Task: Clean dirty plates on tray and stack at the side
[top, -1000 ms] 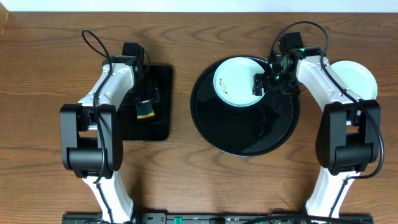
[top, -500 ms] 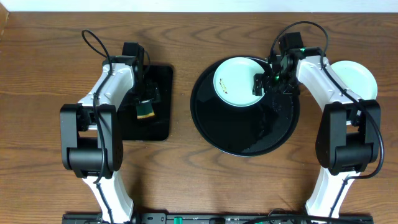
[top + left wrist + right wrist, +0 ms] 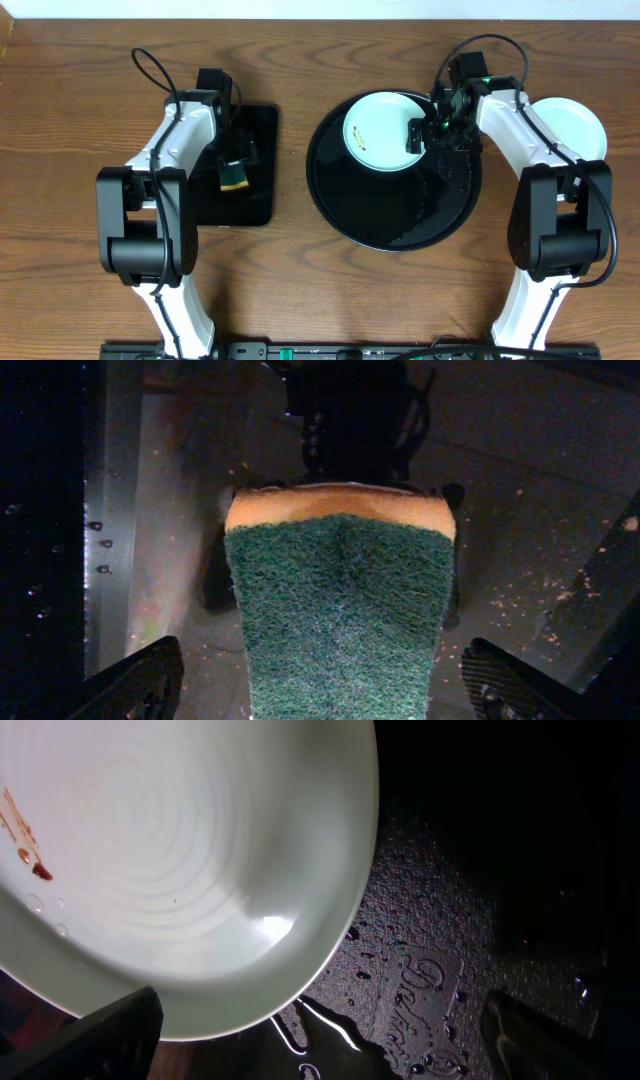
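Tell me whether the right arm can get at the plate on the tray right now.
Probably yes. The right gripper hangs open at the right edge of the plate, above the tray, with nothing between them. The rim sits low on the wet tray, so slipping a finger under it may be fiddly.

The left arm and right arm are white with big black joints. Thin black cables loop off both.
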